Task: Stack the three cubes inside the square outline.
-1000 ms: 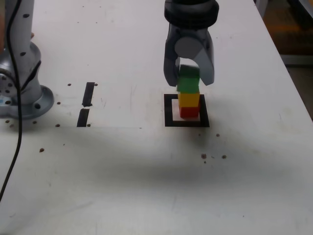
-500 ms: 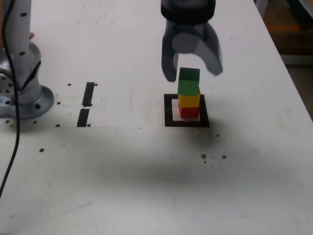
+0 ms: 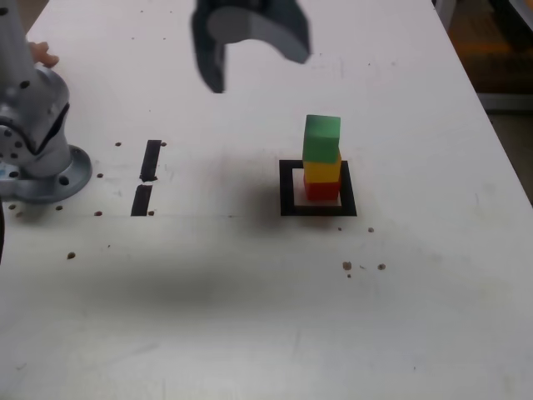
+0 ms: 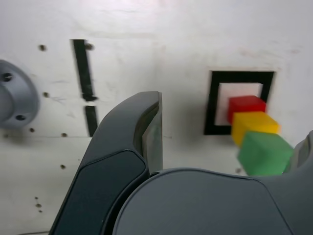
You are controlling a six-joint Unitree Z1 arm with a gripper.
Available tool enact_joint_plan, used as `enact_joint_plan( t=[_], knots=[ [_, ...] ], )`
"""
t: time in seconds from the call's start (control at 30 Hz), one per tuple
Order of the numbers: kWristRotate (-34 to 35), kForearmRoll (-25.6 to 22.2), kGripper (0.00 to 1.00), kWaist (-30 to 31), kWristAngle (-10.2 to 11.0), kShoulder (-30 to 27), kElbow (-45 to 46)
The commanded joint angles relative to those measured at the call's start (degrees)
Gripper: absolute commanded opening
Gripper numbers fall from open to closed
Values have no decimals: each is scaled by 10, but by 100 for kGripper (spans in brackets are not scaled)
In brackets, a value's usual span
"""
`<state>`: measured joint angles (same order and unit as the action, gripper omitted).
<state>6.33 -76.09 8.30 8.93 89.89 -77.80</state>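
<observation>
**Q:** Gripper, dark grey with two curved fingers: what is its state?

**A:** Its jaws stand wide apart and hold nothing. A second ago they enclosed the small green cube at the top of the stack; since then they have spread, and the gripper has risen and swung toward the exterior view's left, well clear of the blocks. The wrist view shows one finger in the foreground with the stack off to its side, untouched.

**Q:** Where do the cubes now stand?

**A:** The small red cube rests on the white centre of the thick black square outline. The small yellow cube sits on it, and the green cube on top, slightly askew but upright.

**Q:** What does the release imply?

**A:** All three blocks stand unaided within the outline on the white table, so the task appears complete; only withdrawal seems left.

**Q:** Anything else nearby?

**A:** Two short black strips and the arm's grey base lie well apart, toward the exterior view's left.
</observation>
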Motion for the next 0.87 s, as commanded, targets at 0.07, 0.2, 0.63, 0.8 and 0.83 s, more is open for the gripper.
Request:
enact_joint_plan(
  t=[0.07,0.2,0.63,0.8,0.83],
  knots=[
    [11,33,100,-9,3,-34,65],
    [13,69,100,-17,4,-60,124],
    [18,213,100,-40,-30,-85,289],
    [19,247,100,-43,-41,-80,321],
    [19,250,100,-43,-42,-78,326]
  ],
)
